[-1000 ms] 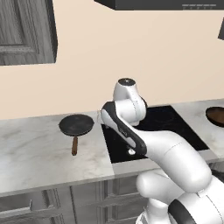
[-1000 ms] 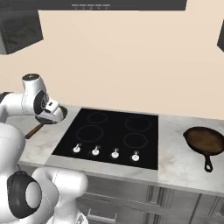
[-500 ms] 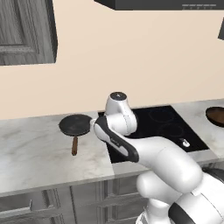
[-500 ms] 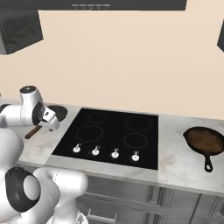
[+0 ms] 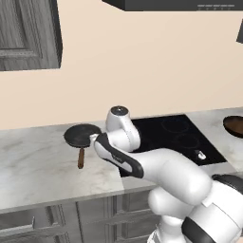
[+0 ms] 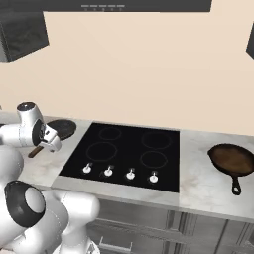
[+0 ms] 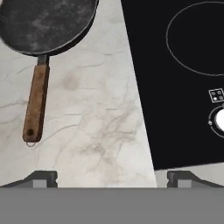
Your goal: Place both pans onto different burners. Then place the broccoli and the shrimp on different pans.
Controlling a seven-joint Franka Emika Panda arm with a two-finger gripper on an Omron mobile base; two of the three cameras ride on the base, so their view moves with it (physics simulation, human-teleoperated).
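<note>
The dark grey pan with its long brown wooden handle lies on the marble counter left of the cooktop. My gripper hangs open above the bare counter between that handle and the cooktop's edge, holding nothing. The right base view shows the gripper just in front of the dark grey pan. The brown pan with a short dark handle rests on the counter right of the cooktop. A burner ring shows at upper right. The broccoli and the shrimp are out of view.
A row of small white knobs runs along the cooktop's front edge. A range hood and wall cabinets hang above. Marble counter stretches left of the dark pan, with its front edge close by.
My arm has swung left and down, from over the cooktop's left edge towards the dark grey pan. The gripper has stayed open. Neither pan has moved.
</note>
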